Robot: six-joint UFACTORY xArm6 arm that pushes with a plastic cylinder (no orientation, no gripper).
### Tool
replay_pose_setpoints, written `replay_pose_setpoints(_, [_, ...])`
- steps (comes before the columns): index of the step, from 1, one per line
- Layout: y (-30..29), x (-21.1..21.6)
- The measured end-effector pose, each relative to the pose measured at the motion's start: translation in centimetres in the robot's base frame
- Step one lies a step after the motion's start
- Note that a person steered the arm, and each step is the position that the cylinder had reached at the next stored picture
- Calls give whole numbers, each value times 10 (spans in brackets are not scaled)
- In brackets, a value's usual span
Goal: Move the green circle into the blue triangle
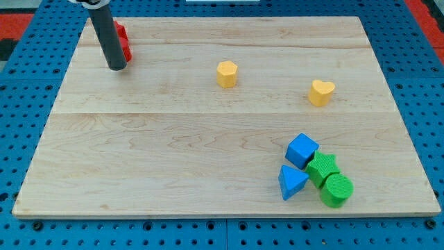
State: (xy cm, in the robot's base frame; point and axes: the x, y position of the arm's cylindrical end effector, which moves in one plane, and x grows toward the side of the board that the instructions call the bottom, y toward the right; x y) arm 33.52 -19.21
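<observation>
Wood grain runs across the pale board (173, 146), which lies on a blue perforated surface (423, 83). My tip (116, 67) rests near the view's top left corner, at the lower end of the dark rod (107, 35); the arm carries no jaws at all, so there is nothing to open or close, only this blunt end on the board. Just beside the rod, toward the view's right and partly hidden behind it, sits a red block (123, 40) whose shape I cannot make out. The green circle (337, 189) lies far from my tip, near the view's bottom right, in a tight cluster: the green star (322, 167) touches it from above, the blue cube (302, 150) sits above and to the left of the star, and the blue triangle (293, 182) stands just to the left of the circle, very close, though I cannot tell whether they touch. A yellow hexagon (227, 73) sits near the upper middle, and a yellow heart (321, 92) lies to its right, well apart from it.
</observation>
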Motion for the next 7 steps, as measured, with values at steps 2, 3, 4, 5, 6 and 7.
replay_pose_setpoints(2, [-20, -46])
replay_pose_setpoints(3, [-6, -20])
replay_pose_setpoints(4, [-10, -18])
replay_pose_setpoints(5, [-16, -18])
replay_pose_setpoints(6, [-18, -18])
replay_pose_setpoints(7, [-15, -10])
